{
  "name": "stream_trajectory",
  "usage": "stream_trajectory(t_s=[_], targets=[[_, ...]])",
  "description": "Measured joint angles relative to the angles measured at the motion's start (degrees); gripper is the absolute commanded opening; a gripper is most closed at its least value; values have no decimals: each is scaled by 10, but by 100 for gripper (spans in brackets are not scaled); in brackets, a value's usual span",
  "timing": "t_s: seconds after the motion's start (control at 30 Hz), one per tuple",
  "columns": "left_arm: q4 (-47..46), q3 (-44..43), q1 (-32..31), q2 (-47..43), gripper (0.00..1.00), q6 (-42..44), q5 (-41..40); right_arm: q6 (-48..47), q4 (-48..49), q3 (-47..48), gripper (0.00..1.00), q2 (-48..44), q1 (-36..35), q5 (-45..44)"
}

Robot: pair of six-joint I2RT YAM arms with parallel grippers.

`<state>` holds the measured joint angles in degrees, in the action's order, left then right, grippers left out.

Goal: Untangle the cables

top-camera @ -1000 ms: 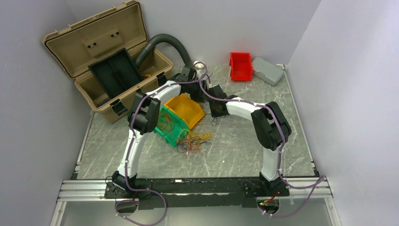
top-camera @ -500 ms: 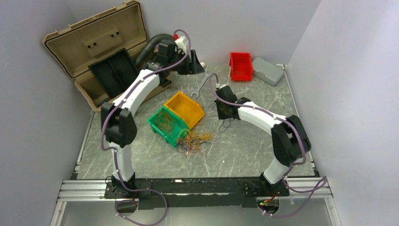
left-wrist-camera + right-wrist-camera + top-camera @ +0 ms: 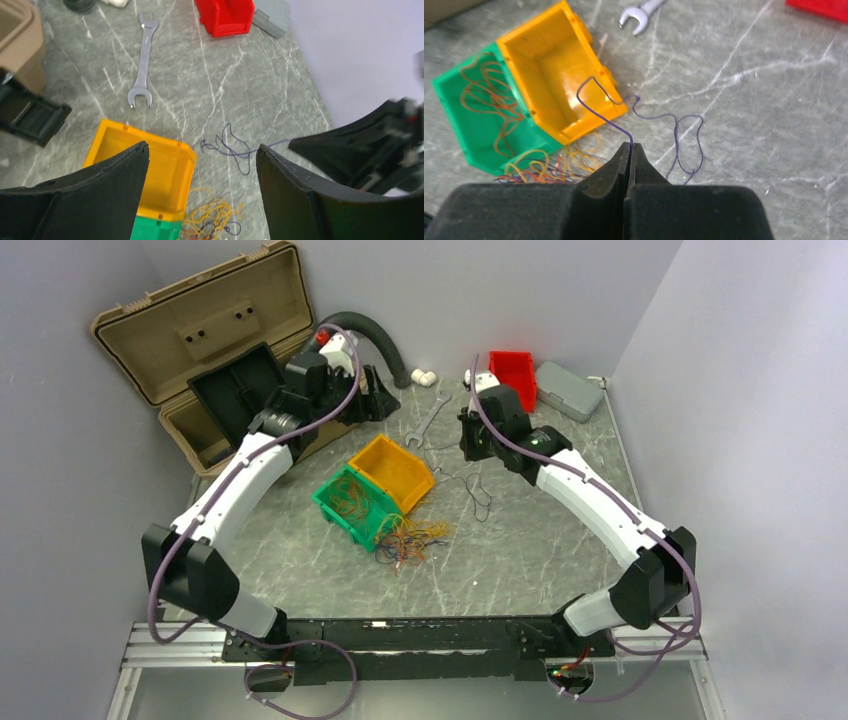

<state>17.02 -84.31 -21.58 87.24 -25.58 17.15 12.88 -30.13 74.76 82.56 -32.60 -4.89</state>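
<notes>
The cables are a tangle of hair-thin orange, yellow, red and dark wires point(image 3: 410, 538) on the table in front of a green bin point(image 3: 352, 508), which holds more orange wires. The tangle also shows in the right wrist view point(image 3: 551, 167) and the left wrist view point(image 3: 212, 220). My right gripper point(image 3: 630, 145) is shut on one thin dark purple wire point(image 3: 599, 114). It holds that wire above the table, and the rest trails in loops on the marble point(image 3: 478, 490). My left gripper point(image 3: 201, 152) point(image 3: 372, 400) is open and empty, high near the toolbox.
An open tan toolbox point(image 3: 215, 380) and a grey ribbed hose point(image 3: 360, 328) stand at the back left. A yellow bin point(image 3: 392, 472) adjoins the green one. A wrench point(image 3: 430, 420), a white fitting point(image 3: 422, 377), a red bin point(image 3: 512, 380) and a grey box point(image 3: 568, 390) lie at the back.
My left gripper has left the middle and swung back toward the toolbox. My right gripper has risen and moved back right, drawing the purple wire out away from the tangle.
</notes>
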Motion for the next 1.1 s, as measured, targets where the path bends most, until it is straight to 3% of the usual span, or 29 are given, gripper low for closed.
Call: stream_trajectory(t_s=[0.3, 0.67, 0.9, 1.1], targets=[[-60, 148, 3, -111, 82, -5, -7, -17, -63, 212, 0, 0, -16, 26], [-128, 296, 3, -144, 82, -8, 10, -20, -105, 460, 0, 88, -37, 76], [-143, 330, 4, -186, 83, -8, -14, -15, -120, 567, 0, 172, -38, 111], [-146, 346, 9, -251, 85, -10, -50, -9, -125, 586, 0, 190, -38, 128]])
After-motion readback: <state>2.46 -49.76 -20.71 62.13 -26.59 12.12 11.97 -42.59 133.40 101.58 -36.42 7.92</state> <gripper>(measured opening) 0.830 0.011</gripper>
